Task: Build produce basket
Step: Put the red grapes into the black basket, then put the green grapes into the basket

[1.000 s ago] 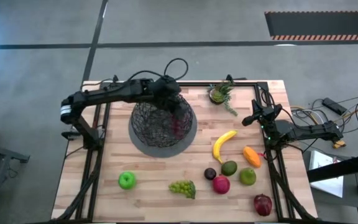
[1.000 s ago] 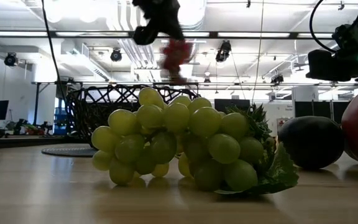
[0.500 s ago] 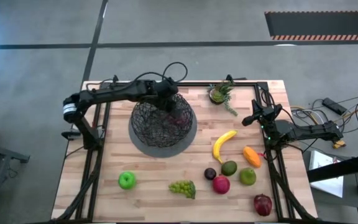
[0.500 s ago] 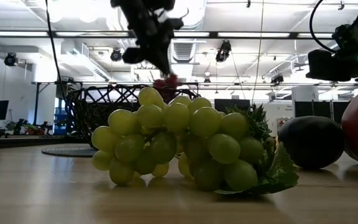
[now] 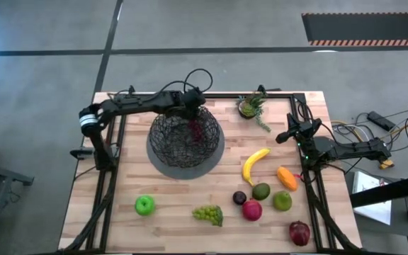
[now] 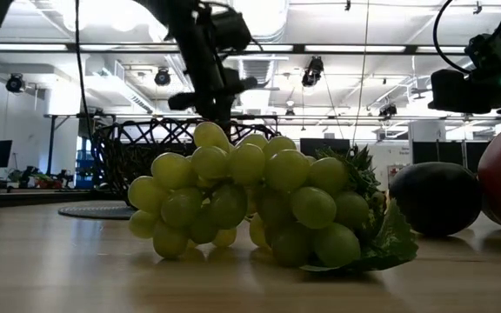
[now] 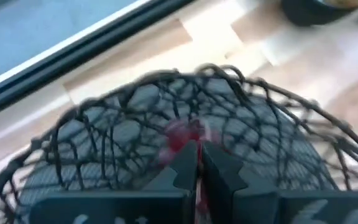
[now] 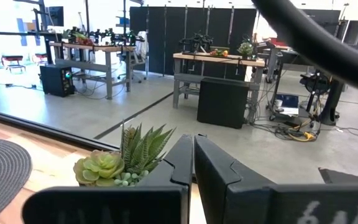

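The black wire basket (image 5: 163,144) stands on its grey disc at the table's far left; its rim also shows in the low view (image 6: 137,142) and its wires in the left wrist view (image 7: 104,140). My left gripper (image 5: 193,119) (image 6: 219,100) (image 7: 199,163) reaches down into it from its far side, shut on the dark red-purple grapes (image 5: 202,132). My right gripper (image 5: 289,134) (image 8: 193,155) waits shut at the table's right edge, near the potted plant (image 8: 120,163). The other fruits lie on the near half of the table. My left gripper pinches the top of the purple grapes (image 7: 184,138) between its two fingers, coming slanting down from above at the basket's far side. The bunch hangs below the fingertips inside the wire wall. Whether its lower end rests on the base, I cannot tell.
Green apple (image 5: 144,205) lies near left, green grapes (image 5: 208,214) (image 6: 250,196) near the middle; plum (image 5: 239,198), red apple (image 5: 252,210), avocado (image 5: 261,191), lime (image 5: 282,201), orange piece (image 5: 286,177), banana (image 5: 255,164) and pomegranate (image 5: 299,232) lie near and right. The potted plant (image 5: 250,106) stands at the far edge.
My left gripper has gone down from above the basket's rim into the basket, still shut. The purple grapes hanging from it have gone down with it, from clear above the rim to inside the wire wall.
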`<state>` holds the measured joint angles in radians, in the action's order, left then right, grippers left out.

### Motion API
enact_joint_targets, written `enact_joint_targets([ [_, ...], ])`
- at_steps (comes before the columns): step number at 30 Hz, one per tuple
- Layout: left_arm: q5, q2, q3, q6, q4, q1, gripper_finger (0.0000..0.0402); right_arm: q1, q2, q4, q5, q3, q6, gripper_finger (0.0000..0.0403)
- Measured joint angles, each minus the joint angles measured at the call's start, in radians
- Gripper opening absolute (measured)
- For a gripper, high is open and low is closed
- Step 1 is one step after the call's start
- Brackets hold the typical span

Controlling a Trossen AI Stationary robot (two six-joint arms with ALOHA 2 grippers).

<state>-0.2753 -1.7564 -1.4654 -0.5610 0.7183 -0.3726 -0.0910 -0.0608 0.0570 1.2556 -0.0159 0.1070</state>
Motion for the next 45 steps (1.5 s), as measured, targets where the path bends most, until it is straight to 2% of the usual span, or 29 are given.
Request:
enact_joint_targets([
  [6, -0.021, -0.049, -0.023, 0.042, -0.061, -0.027, 0.0000, 0.000, 0.000, 0.000, 0.000, 0.000, -0.001, 0.0009],
  [15, -0.128, -0.063, -0.023, 0.114, -0.085, -0.031, 0.0004, 0.000, 0.000, 0.000, 0.000, 0.000, 0.000, 0.0009],
  [19, -0.131, -0.081, -0.007, 0.117, -0.105, -0.033, 0.0037, 0.000, 0.000, 0.000, 0.000, 0.000, 0.000, 0.0009],
  [28, -0.123, -0.067, -0.027, 0.126, -0.067, -0.038, 0.0149, 0.000, 0.000, 0.000, 0.000, 0.000, 0.000, 0.0009],
  [35, -0.031, 0.051, -0.126, 0.121, 0.059, -0.019, 0.0168, 0.000, 0.000, 0.000, 0.000, 0.000, 0.000, 0.0009],
  [40, 0.036, 0.149, -0.186, -0.035, 0.202, 0.084, 0.0168, 0.000, 0.000, 0.000, 0.000, 0.000, -0.001, 0.0009],
  [45, 0.109, 0.204, -0.161, -0.326, 0.281, 0.285, 0.0168, 0.000, 0.000, 0.000, 0.000, 0.000, -0.001, 0.0009],
])
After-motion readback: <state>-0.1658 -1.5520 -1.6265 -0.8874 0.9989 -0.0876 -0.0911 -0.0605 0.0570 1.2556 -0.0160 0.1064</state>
